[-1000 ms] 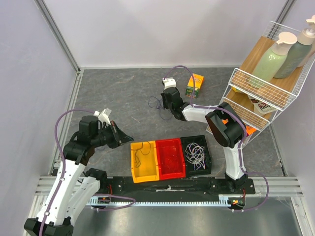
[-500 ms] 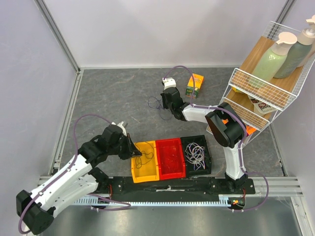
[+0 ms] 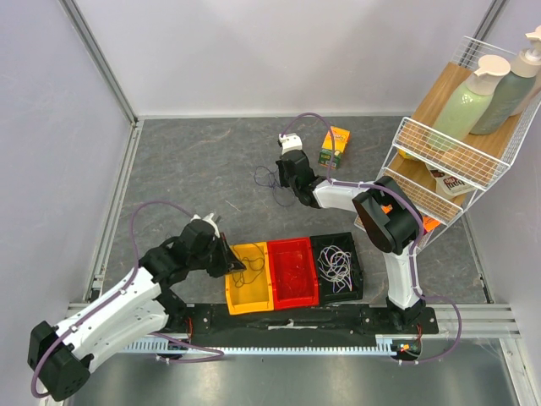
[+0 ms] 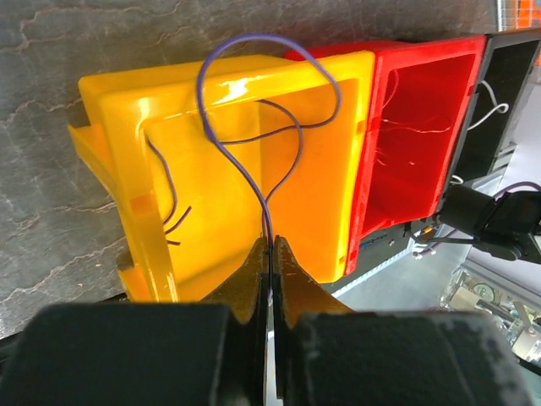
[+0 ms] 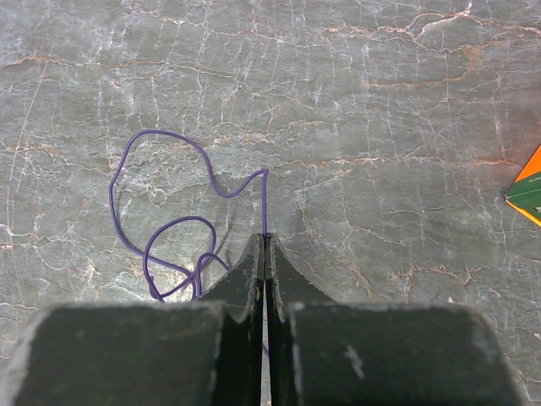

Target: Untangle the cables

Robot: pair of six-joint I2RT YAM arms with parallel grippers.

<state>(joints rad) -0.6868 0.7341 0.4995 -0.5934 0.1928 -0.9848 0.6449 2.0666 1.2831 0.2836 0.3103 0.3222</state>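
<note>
My left gripper [image 4: 270, 241] is shut on a thin purple cable [image 4: 228, 156] that loops up over the rim and into the yellow bin [image 4: 211, 93]; in the top view this gripper [image 3: 226, 259] sits at that bin's left edge. My right gripper [image 5: 265, 238] is shut on another purple cable [image 5: 161, 228] whose loops lie on the grey floor; in the top view it [image 3: 283, 179] is at mid-back beside the loops [image 3: 267, 178]. Thin red wires lie in the red bin [image 3: 292, 269], white wires [image 3: 336, 262] in the black bin.
An orange and green carton [image 3: 335, 146] stands right of the right gripper. A wire shelf rack [image 3: 448, 144] with two bottles stands at the far right. The three bins sit in a row at the near edge above the base rail.
My left arm has swung down and right, bringing its gripper with the purple cable from left of the bins to the yellow bin's edge. The right arm has not moved.
</note>
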